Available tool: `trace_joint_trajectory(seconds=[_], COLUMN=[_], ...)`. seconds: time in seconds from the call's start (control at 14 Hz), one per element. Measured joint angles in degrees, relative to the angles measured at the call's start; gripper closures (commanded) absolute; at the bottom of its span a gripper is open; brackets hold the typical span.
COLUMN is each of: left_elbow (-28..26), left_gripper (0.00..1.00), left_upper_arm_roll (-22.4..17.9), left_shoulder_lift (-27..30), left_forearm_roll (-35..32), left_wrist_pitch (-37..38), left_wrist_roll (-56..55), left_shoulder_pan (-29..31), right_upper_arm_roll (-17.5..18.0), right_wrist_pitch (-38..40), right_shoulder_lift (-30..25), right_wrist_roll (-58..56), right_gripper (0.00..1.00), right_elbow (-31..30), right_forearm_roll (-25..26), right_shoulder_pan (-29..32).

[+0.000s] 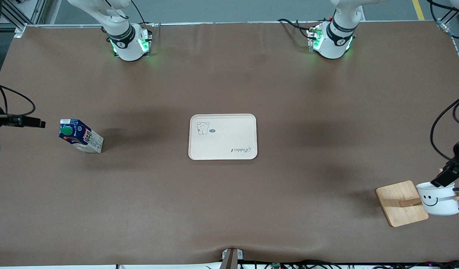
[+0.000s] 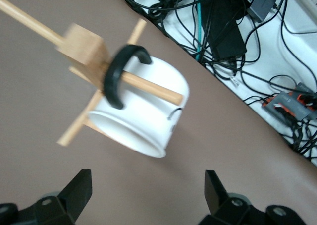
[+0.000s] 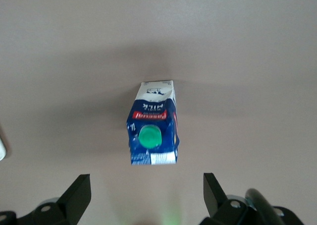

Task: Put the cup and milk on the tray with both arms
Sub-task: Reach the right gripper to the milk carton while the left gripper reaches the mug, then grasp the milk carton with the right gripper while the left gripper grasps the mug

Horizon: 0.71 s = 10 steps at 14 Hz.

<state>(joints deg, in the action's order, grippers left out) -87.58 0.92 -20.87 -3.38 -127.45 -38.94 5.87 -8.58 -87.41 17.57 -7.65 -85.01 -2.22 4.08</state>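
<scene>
The cream tray point(image 1: 222, 149) lies in the middle of the table with nothing on it. The milk point(image 1: 81, 136), a dark blue carton with a green cap, stands toward the right arm's end of the table. My right gripper point(image 1: 37, 122) hovers beside it, open; in the right wrist view the milk point(image 3: 153, 123) lies ahead of the open right gripper point(image 3: 147, 190), untouched. The white smiley cup point(image 1: 437, 198) hangs by its black handle point(image 2: 120, 75) on a wooden peg at the left arm's end. My left gripper point(image 1: 444, 178) is just above the cup point(image 2: 143, 123); the left gripper point(image 2: 147, 188) is open and empty.
A wooden stand base point(image 1: 400, 203) with thin pegs point(image 2: 148, 86) carries the cup near the table's edge. Loose cables and power bricks point(image 2: 228, 31) lie off the table past that edge. A bracket point(image 1: 231, 257) sits at the edge nearest the front camera.
</scene>
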Motion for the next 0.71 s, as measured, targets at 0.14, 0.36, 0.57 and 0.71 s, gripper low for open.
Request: trace_joint_trajectory(seconds=[0.14, 0.36, 0.57, 0.71], left_elbow=[-0.15, -1.13, -3.14, -3.47], left_gripper=[0.04, 0.11, 0.28, 0.40], left_upper_arm_roll=[0.01, -0.02, -0.03, -0.03], left_shoulder_lift=[-2.31, -4.81, -5.30, -5.30], left_forearm_roll=[-1.27, -5.91, -8.36, -9.25], left_wrist_pitch=[-3.91, -8.96, -11.33, -11.64], left_wrist_roll=[-2.81, -5.39, -7.54, -7.62], left_shoulder_pan=[-0.74, -0.58, -0.56, -0.56], right_upper_arm_roll=[-0.09, -0.12, -0.10, -0.02], right_wrist_pitch=[-2.95, -7.50, -10.08, -11.71], right_shoulder_lift=[1.02, 1.13, 1.13, 1.13], right_wrist_roll=[-0.77, -1.02, -1.11, -1.18], right_gripper=[0.00, 0.00, 0.00, 0.00], right_elbow=[-2.19, -6.27, -10.00, -12.73], right_forearm_roll=[0.00, 0.00, 0.00, 0.00], right_shoulder_pan=[0.05, 0.10, 0.10, 0.10])
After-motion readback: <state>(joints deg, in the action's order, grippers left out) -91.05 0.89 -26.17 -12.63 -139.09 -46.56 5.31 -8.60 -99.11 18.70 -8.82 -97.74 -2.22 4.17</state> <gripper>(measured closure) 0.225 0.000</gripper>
